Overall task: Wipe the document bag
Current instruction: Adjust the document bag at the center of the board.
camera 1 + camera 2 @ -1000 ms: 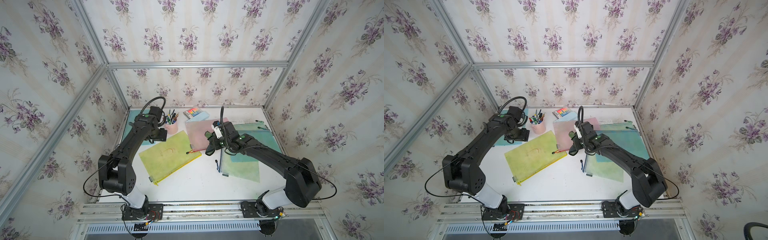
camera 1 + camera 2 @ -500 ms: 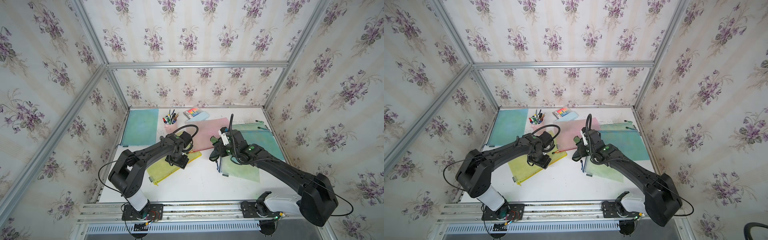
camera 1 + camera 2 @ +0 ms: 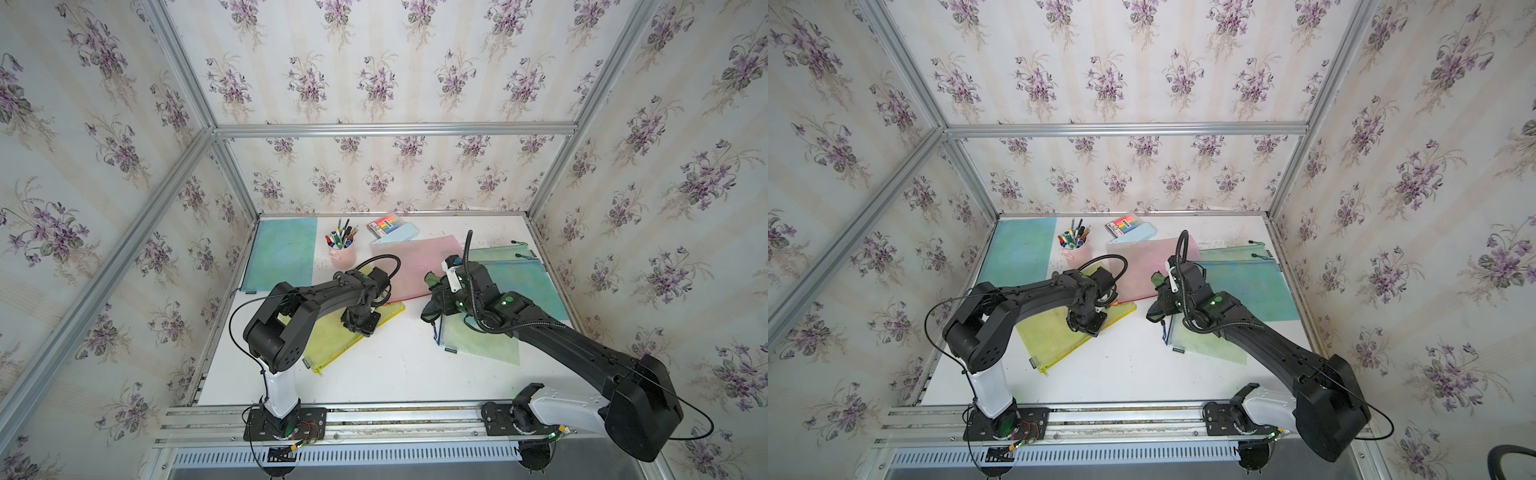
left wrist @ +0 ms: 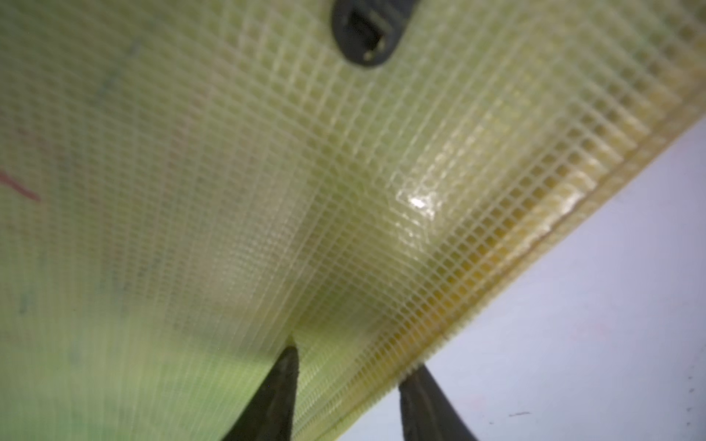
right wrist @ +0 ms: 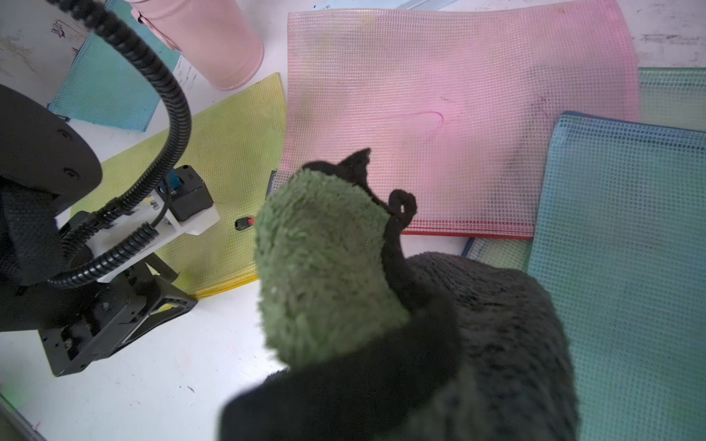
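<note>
CHANGE: left gripper (image 3: 360, 323) had swung from upper left to centre frame, jaws narrowing yet still parted astride the right-hand edge of the yellow mesh document bag (image 3: 328, 347), flat on the white tabletop (image 3: 395, 365) | RIGHT: right gripper (image 3: 440, 295) stayed clamped on the green-and-black fluffy cloth (image 5: 328, 267), right of centre, apart from the bag | MEANING: bag apparently about to be gripped by its edge; wiping not begun

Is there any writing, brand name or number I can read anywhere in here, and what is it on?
None can be read.
Colourful box: printed lettering too small.
Corner tags on the yellow bag and green bag: too small.
Pen scribble on the table: blurred.
</note>
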You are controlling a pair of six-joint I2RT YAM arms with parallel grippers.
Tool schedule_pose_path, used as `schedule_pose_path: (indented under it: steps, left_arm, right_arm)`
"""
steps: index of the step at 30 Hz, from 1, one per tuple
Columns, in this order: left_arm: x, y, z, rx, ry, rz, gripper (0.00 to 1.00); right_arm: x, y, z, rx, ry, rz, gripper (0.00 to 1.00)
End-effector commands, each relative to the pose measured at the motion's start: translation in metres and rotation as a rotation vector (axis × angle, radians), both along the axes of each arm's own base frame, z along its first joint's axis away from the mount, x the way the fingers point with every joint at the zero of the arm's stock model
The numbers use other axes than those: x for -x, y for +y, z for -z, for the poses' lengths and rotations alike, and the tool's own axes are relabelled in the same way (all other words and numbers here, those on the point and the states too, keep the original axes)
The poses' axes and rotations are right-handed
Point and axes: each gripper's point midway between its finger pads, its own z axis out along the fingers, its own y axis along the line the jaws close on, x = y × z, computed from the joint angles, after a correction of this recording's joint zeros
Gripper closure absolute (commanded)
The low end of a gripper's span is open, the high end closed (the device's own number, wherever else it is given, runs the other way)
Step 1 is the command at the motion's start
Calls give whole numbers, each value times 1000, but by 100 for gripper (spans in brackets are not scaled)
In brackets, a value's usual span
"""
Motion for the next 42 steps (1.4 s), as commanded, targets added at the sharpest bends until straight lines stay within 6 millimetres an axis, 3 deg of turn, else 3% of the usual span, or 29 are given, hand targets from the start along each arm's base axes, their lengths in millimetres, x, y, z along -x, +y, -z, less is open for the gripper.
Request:
schedule_pose_path:
  steps: [1, 6, 11, 15, 17, 22, 27, 30, 32, 35, 39, 42]
  left_arm:
    - [13, 3, 15, -4, 52, -31, 74]
    - [35, 11, -3, -41, 72, -25, 94]
    - [61, 3, -72, -36, 53, 42, 100]
    - [76, -25, -142, 95, 26, 74, 100]
    - [77, -41, -171, 188, 0, 72, 100]
    - [80, -108, -235, 530, -20, 93, 100]
    - [67, -174, -301, 877, -74, 184, 100]
    - [59, -195, -327, 1005, -90, 212, 100]
    - [44, -194, -325, 1037, -108, 191, 100]
    - [1, -177, -296, 1112, -110, 47, 100]
    - [-50, -136, -219, 1132, -85, -175, 100]
    - [-63, -117, -150, 1093, 12, -281, 99]
  right_arm:
    - [-6, 1, -7, -15, -34, 12, 84]
    - [-7, 0, -8, -5, -50, 7, 84]
    - [-12, -4, -14, -2, -74, 17, 85]
    - [-26, -14, -21, -11, -79, 48, 85]
    - [-38, -27, -28, -21, -93, 87, 85]
    - [-60, -60, -46, -51, -105, 170, 85]
    - [-71, -85, -44, -22, -71, 237, 85]
    - [-71, -85, -44, -29, -62, 241, 85]
    - [-69, -84, -42, -42, -53, 241, 85]
    - [-66, -87, -35, -27, -29, 252, 85]
    - [-63, -94, -33, 15, -29, 266, 86]
    - [-62, -93, -32, 24, -23, 255, 86]
